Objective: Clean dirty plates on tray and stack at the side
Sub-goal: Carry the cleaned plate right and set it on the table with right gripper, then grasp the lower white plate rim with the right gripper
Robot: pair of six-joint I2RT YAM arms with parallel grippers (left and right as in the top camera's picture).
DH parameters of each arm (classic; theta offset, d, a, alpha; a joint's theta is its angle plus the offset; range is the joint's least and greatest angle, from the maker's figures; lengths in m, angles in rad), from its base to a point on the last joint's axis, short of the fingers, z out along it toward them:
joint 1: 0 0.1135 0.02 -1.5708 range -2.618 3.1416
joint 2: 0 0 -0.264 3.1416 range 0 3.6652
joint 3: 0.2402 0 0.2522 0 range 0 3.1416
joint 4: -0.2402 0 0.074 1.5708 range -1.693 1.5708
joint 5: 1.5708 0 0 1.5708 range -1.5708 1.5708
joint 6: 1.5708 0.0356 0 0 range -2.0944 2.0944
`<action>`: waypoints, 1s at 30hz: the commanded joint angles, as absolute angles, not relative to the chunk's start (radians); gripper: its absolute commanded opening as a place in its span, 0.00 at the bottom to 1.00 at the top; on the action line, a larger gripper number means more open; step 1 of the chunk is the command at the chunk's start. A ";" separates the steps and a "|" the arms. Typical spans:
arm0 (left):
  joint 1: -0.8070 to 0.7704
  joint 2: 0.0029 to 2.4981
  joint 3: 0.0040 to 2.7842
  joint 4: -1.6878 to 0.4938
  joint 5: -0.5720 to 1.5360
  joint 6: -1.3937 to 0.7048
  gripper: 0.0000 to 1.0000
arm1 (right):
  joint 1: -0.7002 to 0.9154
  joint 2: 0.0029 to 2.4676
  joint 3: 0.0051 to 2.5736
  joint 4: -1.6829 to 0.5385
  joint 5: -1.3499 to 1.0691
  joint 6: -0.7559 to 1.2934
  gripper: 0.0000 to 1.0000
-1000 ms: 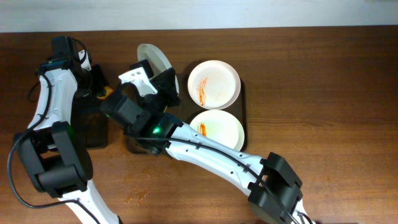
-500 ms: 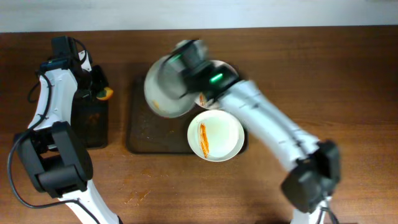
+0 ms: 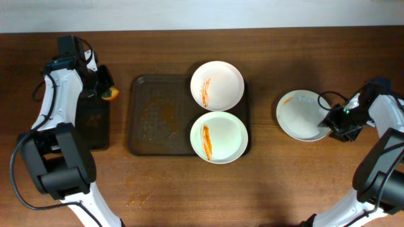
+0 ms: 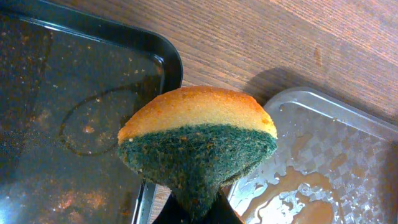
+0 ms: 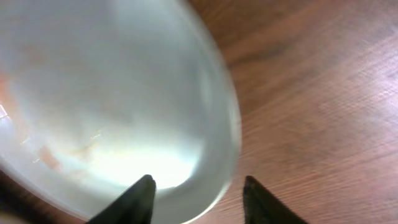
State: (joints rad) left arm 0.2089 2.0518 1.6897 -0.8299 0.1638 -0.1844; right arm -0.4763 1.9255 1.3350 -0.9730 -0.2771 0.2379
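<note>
Two white plates streaked with orange-red sauce, one at the back (image 3: 217, 85) and one at the front (image 3: 219, 137), sit on the right half of the brown tray (image 3: 158, 116). A third plate (image 3: 300, 113) with faint smears lies on the table to the right. My right gripper (image 3: 334, 121) is open at that plate's right rim. In the right wrist view its fingers (image 5: 198, 186) straddle the rim of the plate (image 5: 112, 93). My left gripper (image 3: 101, 88) is shut on a yellow and green sponge (image 3: 110, 94), seen close in the left wrist view (image 4: 199, 134), between the two trays.
A narrow black tray (image 3: 95, 129) lies left of the brown tray and also shows in the left wrist view (image 4: 74, 93). The brown tray's wet corner (image 4: 323, 155) holds sauce-tinted water. Bare wooden table surrounds the plate at the right.
My right arm swung a plate from over the tray's left side across to the table at the right, where it now lies. The left arm with the sponge barely moved.
</note>
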 commanded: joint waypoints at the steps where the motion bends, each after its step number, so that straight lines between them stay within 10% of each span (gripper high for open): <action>1: 0.194 2.047 1.702 -0.834 0.168 -0.197 0.01 | -0.432 1.868 1.588 -1.127 -0.461 0.122 0.53; 10: -0.016 2.047 1.932 -1.056 0.164 -0.027 0.01 | 0.218 1.843 1.361 -0.954 -0.297 0.404 0.37; 19: -0.033 2.047 1.994 -1.059 0.156 -0.025 0.01 | 0.309 1.854 1.155 -0.873 -0.229 0.479 0.24; 22: -0.032 2.047 1.994 -1.056 0.156 -0.025 0.01 | 0.346 1.854 1.156 -0.859 -0.231 0.476 0.04; 30: -0.031 2.047 1.993 -1.034 0.156 -0.025 0.01 | 0.610 1.901 1.422 -0.599 -0.115 0.653 0.04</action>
State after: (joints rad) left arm -0.0280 2.0541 1.9785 -1.0363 0.1593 -0.0444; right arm 0.5854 1.8542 1.4120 -0.7036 -0.1806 0.5491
